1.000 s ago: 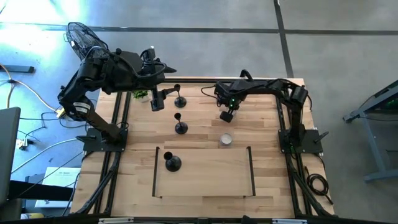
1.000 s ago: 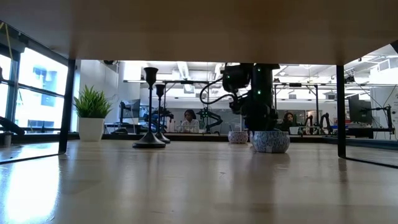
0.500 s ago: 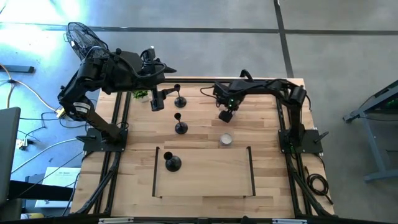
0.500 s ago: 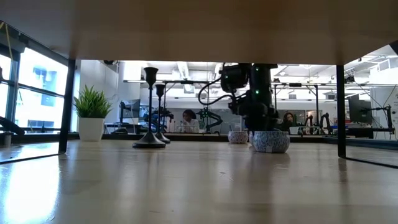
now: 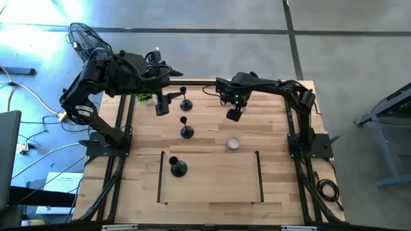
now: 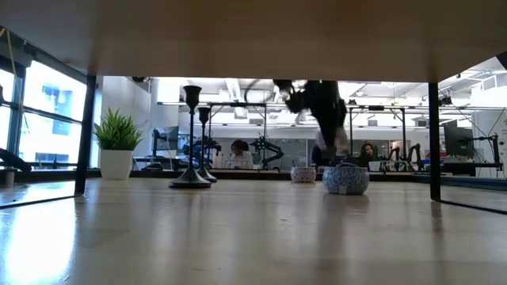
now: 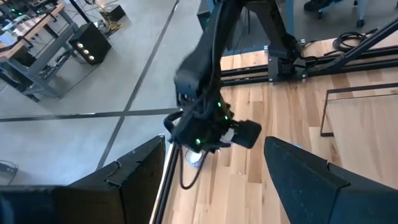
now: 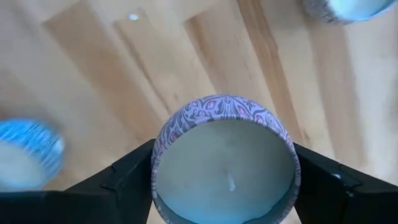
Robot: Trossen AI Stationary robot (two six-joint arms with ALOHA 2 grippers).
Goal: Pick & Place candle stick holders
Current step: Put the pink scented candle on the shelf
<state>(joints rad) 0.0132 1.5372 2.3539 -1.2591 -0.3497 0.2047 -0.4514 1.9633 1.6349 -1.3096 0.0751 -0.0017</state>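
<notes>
Three black candle stick holders stand upright on their round bases: one far [image 5: 185, 102], one at mid-table [image 5: 186, 128], and one [image 5: 178, 167] inside the marked rectangle; no gripper touches them. Two of them show in the low view [image 6: 191, 138]. My right gripper [image 5: 234, 114] hangs over the table's far middle, shut on a patterned candle tin [image 8: 225, 168]. My left gripper [image 5: 162, 106] is raised at the far left and open [image 7: 217, 180], with nothing between its fingers. My right gripper pinches the round tin by its opposite side walls [image 8: 157, 155] between its two fingers [image 8: 124, 180]. The fingers come from above, pointing down. The tin sits upright, its open waxed top up, lifted clear of the table.
Another patterned tin [image 5: 234, 144] [image 6: 345, 179] stands near the rectangle's far right corner, a smaller one [image 6: 303, 174] behind it. A blue tin [image 8: 28, 152] lies below the right gripper. A small green plant [image 5: 144, 97] stands far left. Black strips edge the rectangle [image 5: 258, 176].
My right gripper has risen from close to the table top, mostly in the last half second, and shifted slightly toward the far edge. The tin in its hold is now up off the table. The candle stick holders have stayed put.
</notes>
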